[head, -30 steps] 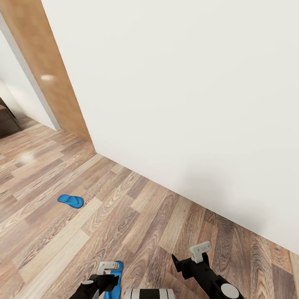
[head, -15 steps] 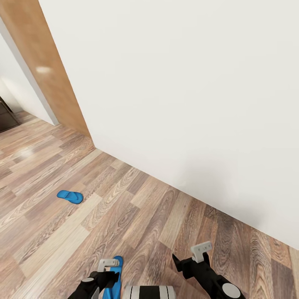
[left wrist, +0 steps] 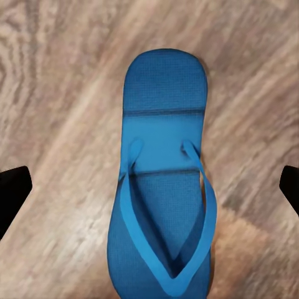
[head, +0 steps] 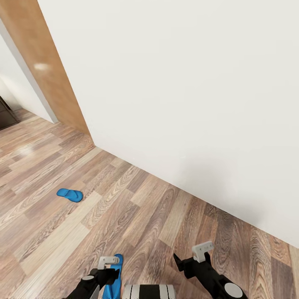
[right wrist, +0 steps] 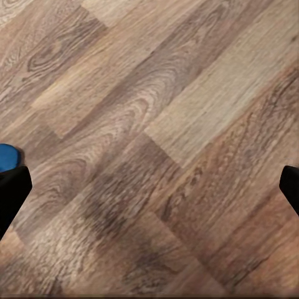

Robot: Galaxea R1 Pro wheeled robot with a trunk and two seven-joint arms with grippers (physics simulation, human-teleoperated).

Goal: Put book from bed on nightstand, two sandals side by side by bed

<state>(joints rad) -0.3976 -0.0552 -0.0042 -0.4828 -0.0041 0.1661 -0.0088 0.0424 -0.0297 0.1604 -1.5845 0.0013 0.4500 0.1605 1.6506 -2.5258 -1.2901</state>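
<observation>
While the head camera had swung slightly, shifting the whole scene, the left gripper (head: 109,265) hung over one blue sandal (left wrist: 163,180) on the wood-plank floor (head: 137,216), fingers spread wide and gripping nothing. The right gripper (head: 191,258) was likewise open and empty. The other sandal (head: 69,194) lay well apart, near the wooden door panel (head: 41,70).

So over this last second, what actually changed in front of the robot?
Mostly the view: the head camera swung a little, so the wall, the floor and the far sandal all slid in the picture together. The left gripper sank slightly over the near sandal, fingers apart on either side and not touching it. The right gripper kept its pose, open over bare planks. Nothing was grasped or released.
</observation>
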